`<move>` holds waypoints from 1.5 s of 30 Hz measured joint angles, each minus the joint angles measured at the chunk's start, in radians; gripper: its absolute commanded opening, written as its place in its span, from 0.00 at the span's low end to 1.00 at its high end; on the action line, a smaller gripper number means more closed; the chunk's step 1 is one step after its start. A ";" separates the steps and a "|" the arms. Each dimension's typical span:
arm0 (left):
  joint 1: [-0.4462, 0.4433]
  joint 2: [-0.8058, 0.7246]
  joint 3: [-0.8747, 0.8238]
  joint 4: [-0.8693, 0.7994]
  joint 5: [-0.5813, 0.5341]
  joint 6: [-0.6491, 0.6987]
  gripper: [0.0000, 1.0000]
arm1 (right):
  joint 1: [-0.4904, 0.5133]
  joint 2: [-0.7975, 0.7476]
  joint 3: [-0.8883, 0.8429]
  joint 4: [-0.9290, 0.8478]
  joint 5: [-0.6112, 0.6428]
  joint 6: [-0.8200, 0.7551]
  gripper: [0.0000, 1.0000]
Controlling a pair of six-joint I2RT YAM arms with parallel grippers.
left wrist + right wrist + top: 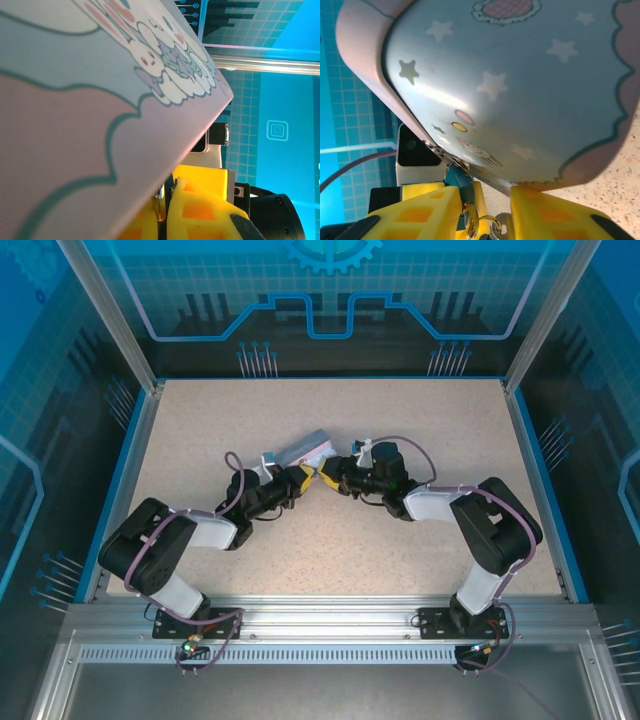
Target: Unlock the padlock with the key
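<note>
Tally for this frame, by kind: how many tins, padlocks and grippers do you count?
tin: 1
padlock: 1
left gripper, right gripper: 2
total: 4

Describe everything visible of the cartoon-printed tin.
The tin is a rectangular, glossy, metal-looking box with rounded corners, pale blue with stars and cartoon figures, lavender scalloped borders. It is angled, mid-table, where the left gripper and right gripper meet. Metal loops on its edge carry the blue padlock.
</note>
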 measured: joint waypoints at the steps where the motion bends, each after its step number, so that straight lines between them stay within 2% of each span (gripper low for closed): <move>1: -0.003 0.000 0.000 -0.008 0.004 0.002 0.00 | -0.001 -0.002 -0.002 -0.001 0.000 -0.004 0.41; 8: -0.024 0.000 0.000 -0.023 0.027 0.003 0.00 | -0.019 -0.046 -0.041 -0.014 -0.010 -0.012 0.40; 12: -0.024 0.000 0.000 -0.024 0.037 0.005 0.00 | -0.028 -0.058 -0.041 -0.015 -0.016 -0.018 0.32; 14: -0.026 0.000 0.000 -0.026 0.042 0.006 0.00 | -0.030 -0.060 -0.042 -0.013 -0.016 -0.016 0.37; 19: -0.028 0.000 0.000 -0.040 0.045 0.021 0.00 | -0.032 -0.087 -0.055 -0.023 -0.023 -0.041 0.61; 22: -0.029 0.000 0.000 -0.043 0.048 0.027 0.00 | -0.039 -0.138 -0.079 -0.076 -0.022 -0.082 0.68; 26: -0.029 0.000 0.000 -0.048 0.053 0.032 0.00 | -0.066 -0.227 -0.095 -0.201 -0.019 -0.170 0.71; 31: -0.029 -0.002 0.022 -0.103 0.072 0.056 0.00 | -0.084 -0.343 -0.042 -0.488 0.031 -0.428 0.70; 36: -0.026 -0.016 0.064 -0.198 0.094 0.083 0.00 | -0.035 -0.359 0.103 -0.737 0.171 -0.768 0.63; 42: -0.025 -0.025 0.115 -0.317 0.117 0.129 0.00 | 0.069 -0.361 0.139 -0.855 0.327 -1.068 0.52; 45: -0.024 -0.029 0.132 -0.367 0.130 0.154 0.00 | 0.106 -0.361 0.136 -0.865 0.379 -1.174 0.52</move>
